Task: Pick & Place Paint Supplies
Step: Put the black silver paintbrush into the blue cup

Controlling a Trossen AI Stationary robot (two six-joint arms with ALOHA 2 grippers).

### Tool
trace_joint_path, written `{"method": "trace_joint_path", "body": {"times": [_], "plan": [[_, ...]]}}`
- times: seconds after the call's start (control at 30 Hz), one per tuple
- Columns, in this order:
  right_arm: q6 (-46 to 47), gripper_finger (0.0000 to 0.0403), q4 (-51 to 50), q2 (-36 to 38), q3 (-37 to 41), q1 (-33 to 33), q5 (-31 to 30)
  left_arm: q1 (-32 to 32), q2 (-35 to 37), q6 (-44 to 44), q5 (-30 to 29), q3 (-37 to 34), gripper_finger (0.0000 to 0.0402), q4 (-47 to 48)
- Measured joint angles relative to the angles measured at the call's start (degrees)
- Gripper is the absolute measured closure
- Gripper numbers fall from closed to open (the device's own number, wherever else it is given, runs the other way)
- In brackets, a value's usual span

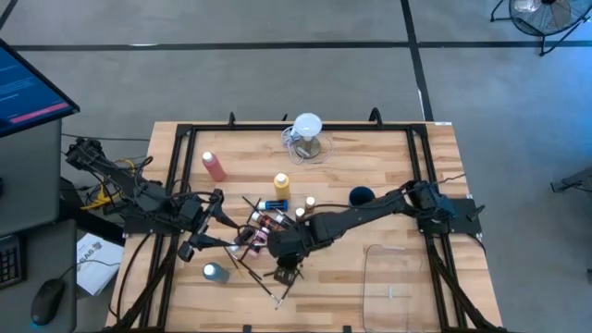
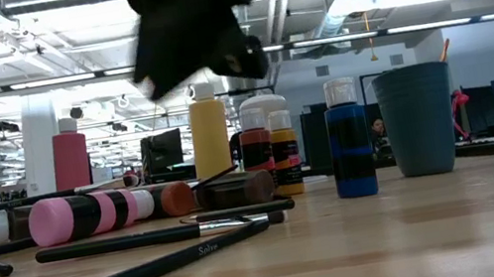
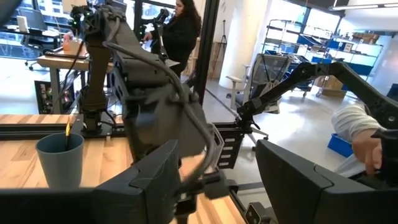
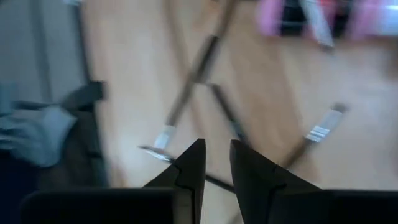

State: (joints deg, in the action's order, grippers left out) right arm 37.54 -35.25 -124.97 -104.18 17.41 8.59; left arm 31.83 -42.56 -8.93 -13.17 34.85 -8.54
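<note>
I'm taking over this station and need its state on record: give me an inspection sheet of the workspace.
Surface: wooden table in a black frame.
Job's things: paint bottles and paintbrushes piled mid-table; yellow bottle, pink-red bottle and blue bottle upright.
Clutter: white lamp at the far edge; grey cup; clear tray.
Grippers: right gripper above the brushes, fingers slightly apart, holding a paintbrush; left gripper beside the pile.
Cables: bundle behind the left arm, off the table.
Surroundings: monitor; fan; person standing beyond the table.
</note>
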Motion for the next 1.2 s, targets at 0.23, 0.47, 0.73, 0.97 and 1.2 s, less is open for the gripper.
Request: {"method": "trace_joint_path", "body": {"times": [0.23,0.47,0.73,0.97,1.2], "plan": [[0.0,0.0335,8.9,0.0,0.0,0.6,0.6,0.3,0.0,0.1,0.0,0.0,0.0198,-0.1],[-0.5,0.0335,10.1,0.0,0.0,1.0,-0.2,0.3,0.0,0.1,0.0,0.0,0.0198,0.0],[-1.7,0.0335,10.1,0.0,0.0,1.0,-2.8,0.2,0.0,0.1,0.0,0.0,0.0198,0.0],[-1.6,0.0335,10.9,0.0,0.0,2.4,-5.9,0.2,0.0,0.1,0.0,0.0,0.0198,0.0],[-2.0,0.0335,14.6,0.1,0.0,4.1,-5.9,0.2,0.0,0.1,0.0,0.0,0.0198,0.0]]}}
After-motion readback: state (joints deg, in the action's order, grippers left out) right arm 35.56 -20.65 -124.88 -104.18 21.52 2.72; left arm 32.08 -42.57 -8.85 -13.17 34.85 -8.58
